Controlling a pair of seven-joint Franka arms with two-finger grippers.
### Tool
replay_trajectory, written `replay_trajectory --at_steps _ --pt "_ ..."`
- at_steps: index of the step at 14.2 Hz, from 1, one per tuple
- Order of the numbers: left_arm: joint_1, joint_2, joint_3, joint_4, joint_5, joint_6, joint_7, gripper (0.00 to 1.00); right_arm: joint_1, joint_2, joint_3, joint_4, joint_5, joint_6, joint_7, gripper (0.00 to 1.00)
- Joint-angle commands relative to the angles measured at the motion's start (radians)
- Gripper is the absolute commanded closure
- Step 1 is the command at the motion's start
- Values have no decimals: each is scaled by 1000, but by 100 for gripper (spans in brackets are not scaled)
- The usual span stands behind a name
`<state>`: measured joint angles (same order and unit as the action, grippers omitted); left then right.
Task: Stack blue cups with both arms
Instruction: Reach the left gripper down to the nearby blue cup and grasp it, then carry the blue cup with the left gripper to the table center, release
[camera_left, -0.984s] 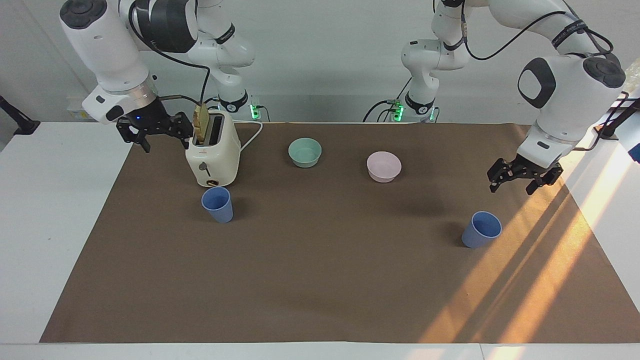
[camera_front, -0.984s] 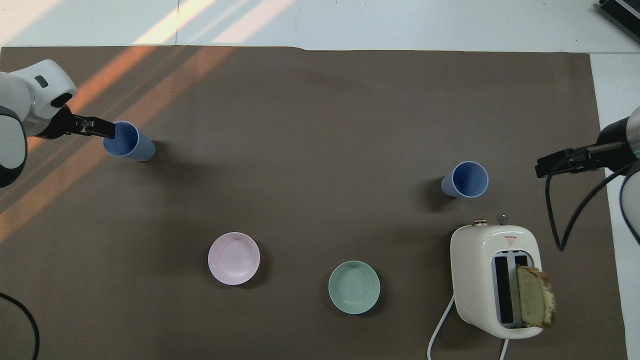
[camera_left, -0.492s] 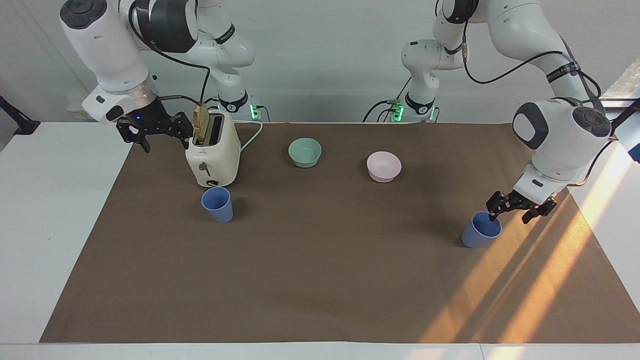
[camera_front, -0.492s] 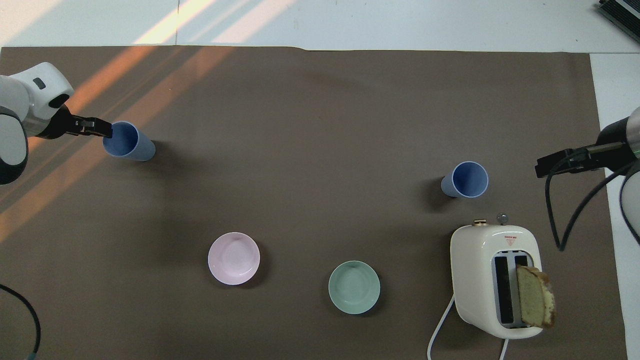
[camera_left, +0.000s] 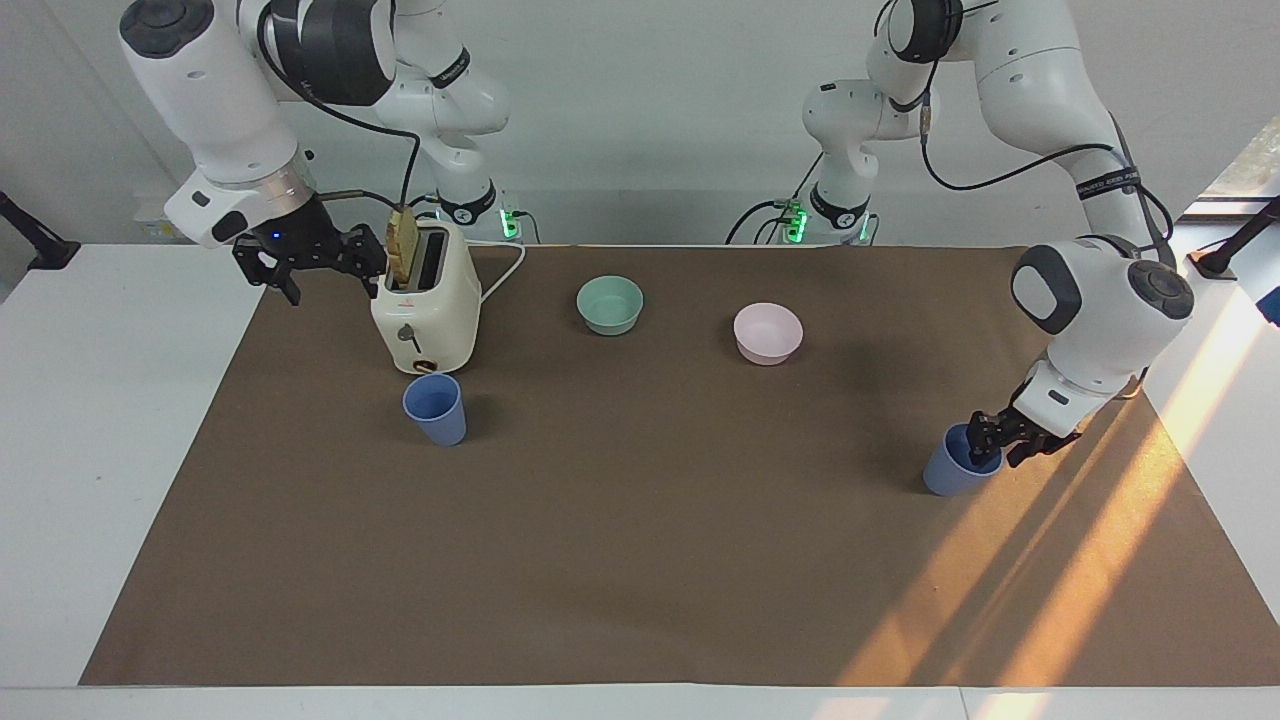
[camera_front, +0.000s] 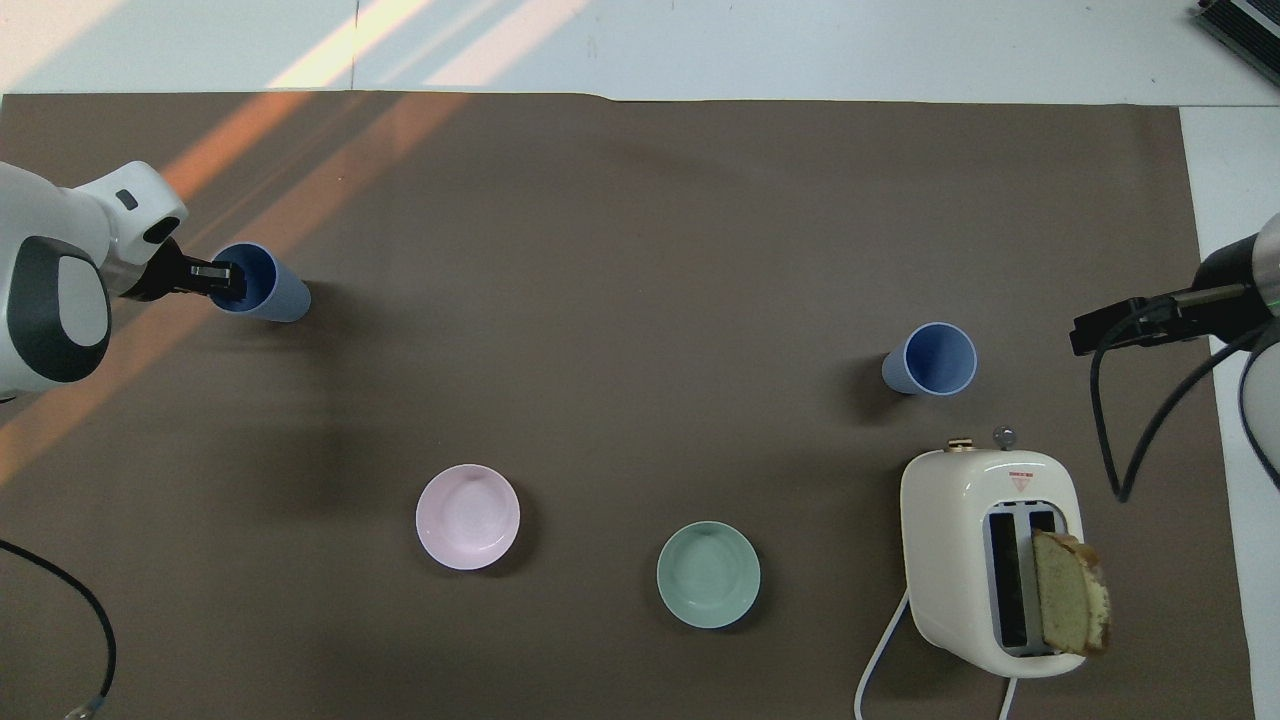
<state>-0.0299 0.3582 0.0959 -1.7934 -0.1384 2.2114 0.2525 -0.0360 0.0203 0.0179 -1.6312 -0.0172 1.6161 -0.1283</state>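
Two blue cups stand upright and well apart on the brown counter (camera_left: 640, 560). Facing view: one cup (camera_left: 435, 408) sits just in front of the toaster (camera_left: 425, 300), toward the right arm's end; the other cup (camera_left: 960, 462) sits toward the left arm's end. The left gripper (camera_left: 1000, 440) is down at that cup's rim, one finger apparently inside and one outside; whether its jaws have closed on the wall I cannot tell. The right gripper (camera_left: 315, 262) waits in the air beside the toaster, jaws spread, holding nothing. A teal bowl (camera_left: 610, 304) and pink bowl (camera_left: 768, 333) lie nearer the robots.

Overhead view: the left gripper (camera_front: 222, 280) overlaps the rim of its cup (camera_front: 258, 283); the second cup (camera_front: 935, 360) stands untouched and the right gripper (camera_front: 1125, 325) is off to its side. Judged step: grasping the first cup. A good grasp pinches the wall squarely, then lifts straight up so the light cup does not tip.
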Motion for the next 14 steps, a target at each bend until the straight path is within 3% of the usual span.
replay_trajectory --at_steps 1,8,14 --pt "2 -38 -7 -47 -15 -1 16 100 -13 -22 8 -27 22 21 12 0" --pt "-67 -134 -36 -38 -12 -130 -57 100 -13 -22 7 -27 22 21 12 0" --pt "-73 -166 -275 -101 46 -55 -364 100 -13 -22 8 -27 22 21 12 0"
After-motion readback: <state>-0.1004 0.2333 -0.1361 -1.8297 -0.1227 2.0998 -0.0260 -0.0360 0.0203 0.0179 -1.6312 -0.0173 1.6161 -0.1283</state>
